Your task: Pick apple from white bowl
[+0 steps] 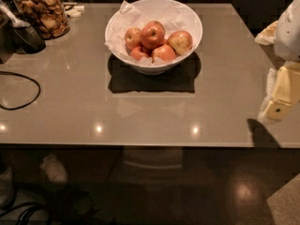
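Observation:
The white bowl (187,25) stands at the middle back of the grey table, lined with crinkled white paper and holding several apples. The apple (152,35), the biggest and deepest red one, lies on top of the pile in the bowl's centre, with paler and smaller apples around it. My gripper (276,108) hangs at the right edge of the view, over the table's right front corner, far right of and nearer than the bowl. It holds nothing that I can see.
A glass jar of brown snacks (44,13) stands at the back left, with a dark scoop (23,32) beside it. A black cable (21,90) loops on the table's left side. The bowl sits on a dark mat (150,81). The table's front edge runs across the lower middle.

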